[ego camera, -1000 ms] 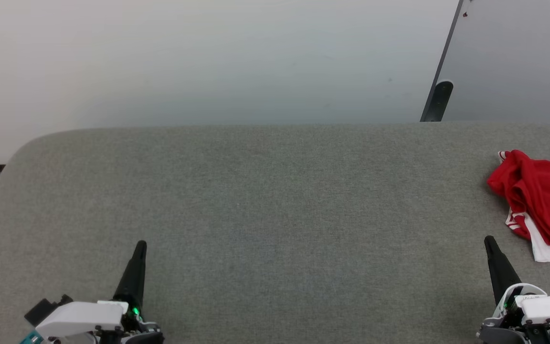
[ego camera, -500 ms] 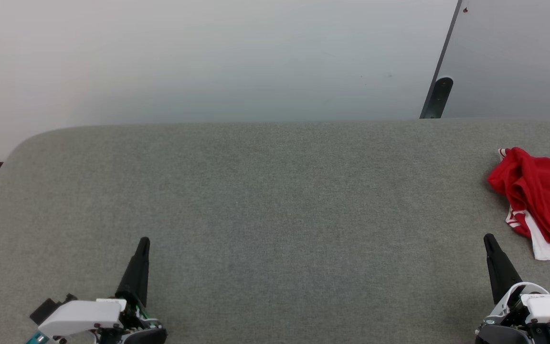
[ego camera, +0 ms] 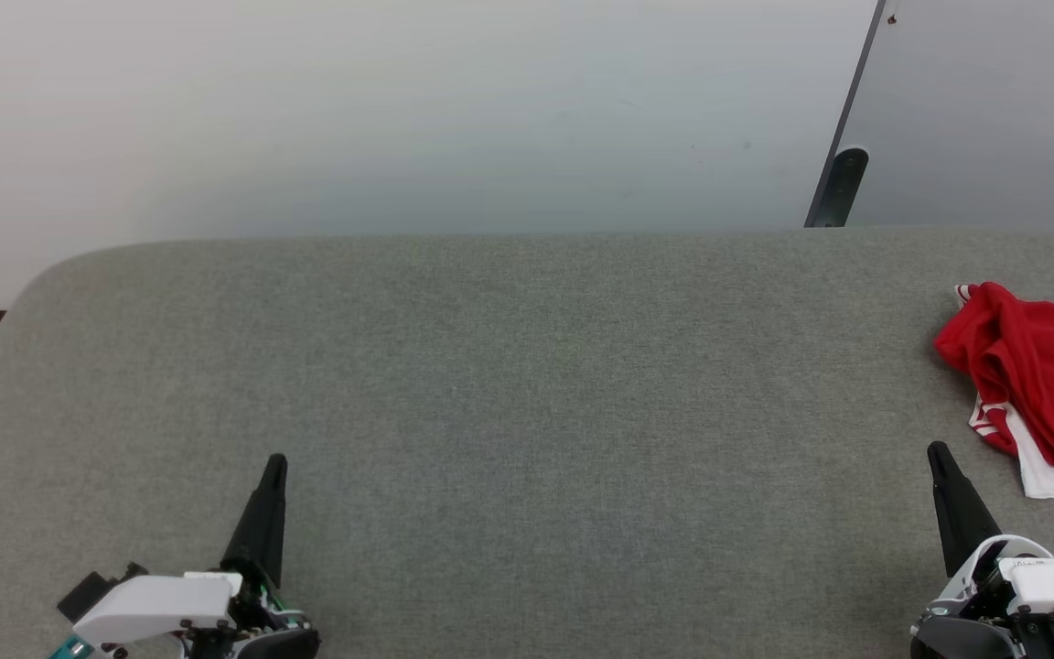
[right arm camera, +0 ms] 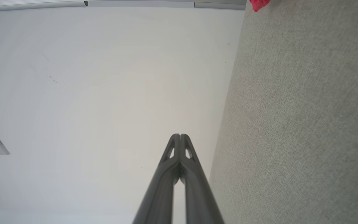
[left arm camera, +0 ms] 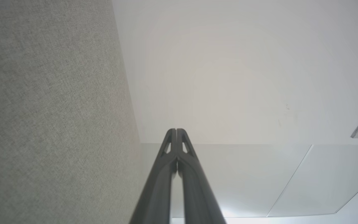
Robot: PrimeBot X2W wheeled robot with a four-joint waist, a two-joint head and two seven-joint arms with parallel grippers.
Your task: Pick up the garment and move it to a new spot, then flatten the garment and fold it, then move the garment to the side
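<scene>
Red-and-white garment (ego camera: 1035, 389) in a heap on grey tabletop (ego camera: 527, 366), far right

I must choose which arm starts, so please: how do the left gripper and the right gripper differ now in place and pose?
The left gripper stands far from the garment; the right gripper is near it, though apart. In the head view the left gripper leans rightward, the right gripper leftward. Both are shut, empty, over the grey surface.

R claw (right arm camera: 179, 137) btm centre, tips pressed together; grey worktop (right arm camera: 306, 124) frame right; red garment (right arm camera: 259, 3) scrap at top edge.
</scene>
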